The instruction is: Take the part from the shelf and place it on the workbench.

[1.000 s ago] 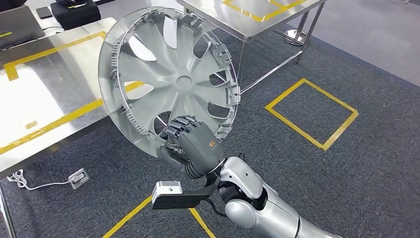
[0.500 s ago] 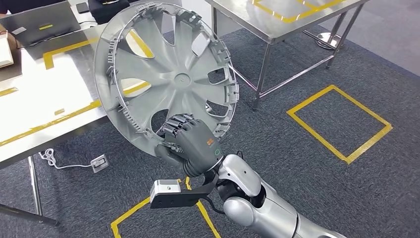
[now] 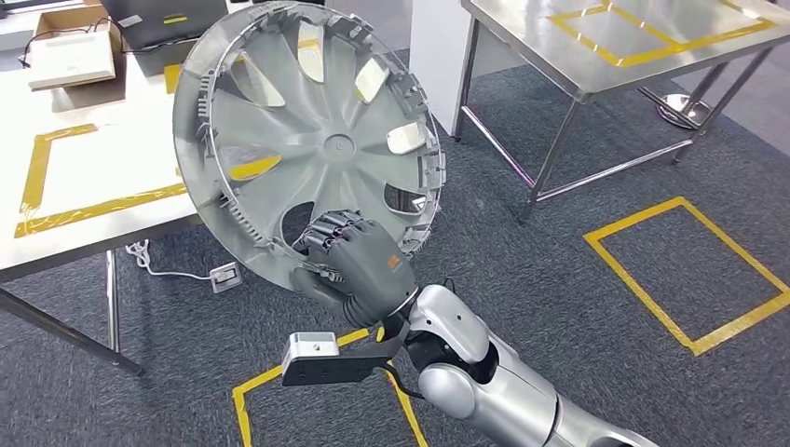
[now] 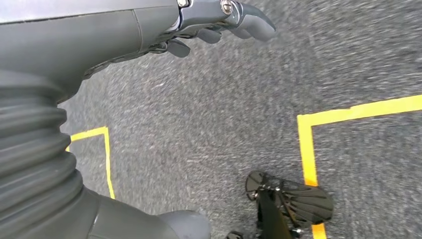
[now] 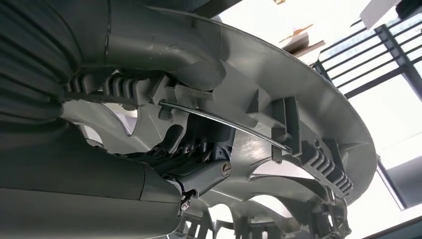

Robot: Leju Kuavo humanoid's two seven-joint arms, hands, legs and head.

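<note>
One wheel cover up in my right hand — fingers curled through a cutout at its six o'clock rim, thumb behind, cover tilted upright over the carpet. Two tabletops: one at ten o'clock carrying one flat box, another at one o'clock. My left hand hangs over carpet — fingers loosely curled, holding nothing.

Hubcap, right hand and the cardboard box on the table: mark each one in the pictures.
hubcap (image 3: pixel 337 146), head view, on the centre hub of its inner side.
right hand (image 3: pixel 365 263), head view, on the back of the hand gripping the hubcap's lower rim.
cardboard box (image 3: pixel 73 63), head view, on its top face.
</note>
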